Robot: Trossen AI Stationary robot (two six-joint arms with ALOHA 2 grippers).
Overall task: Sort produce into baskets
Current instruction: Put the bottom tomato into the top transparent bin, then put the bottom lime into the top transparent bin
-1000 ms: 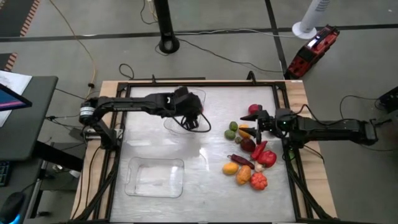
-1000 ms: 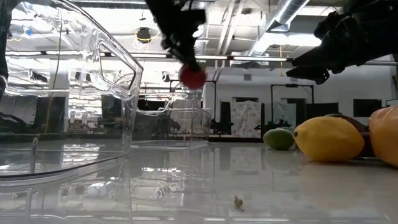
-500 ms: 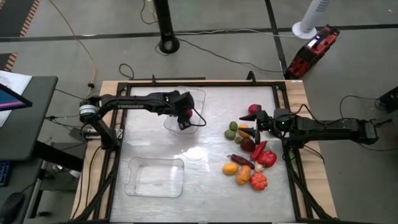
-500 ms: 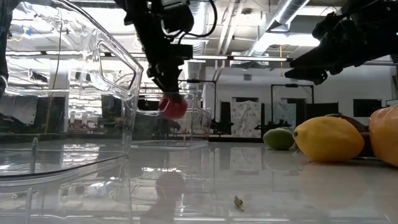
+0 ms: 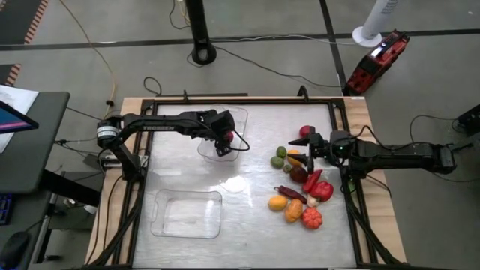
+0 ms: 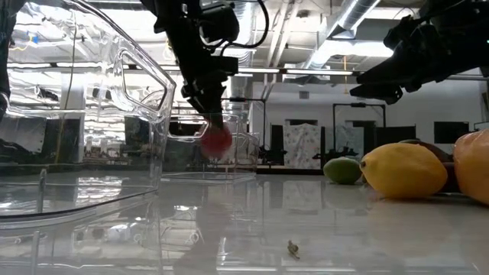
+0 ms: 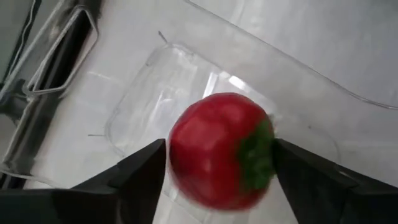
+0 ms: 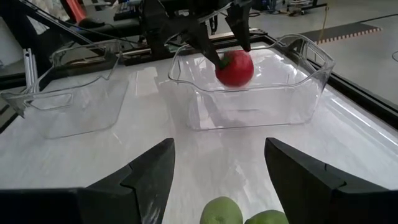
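We are at the drop: our left claw point(image 5: 222, 144) hangs inside the clear basket point(image 5: 238, 118) near the tabletop's far edge, fingers parted with the red tomato point(image 6: 216, 138) loose between them, well above the floor. Our right claw point(image 5: 309, 148) waits open over the produce pile point(image 5: 300, 196) by the right edge. Next we'd lift the left arm clear and send it to the pile for the next piece.

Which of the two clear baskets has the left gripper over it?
The far basket, with the left gripper and red tomato inside; the near basket has nothing over it.
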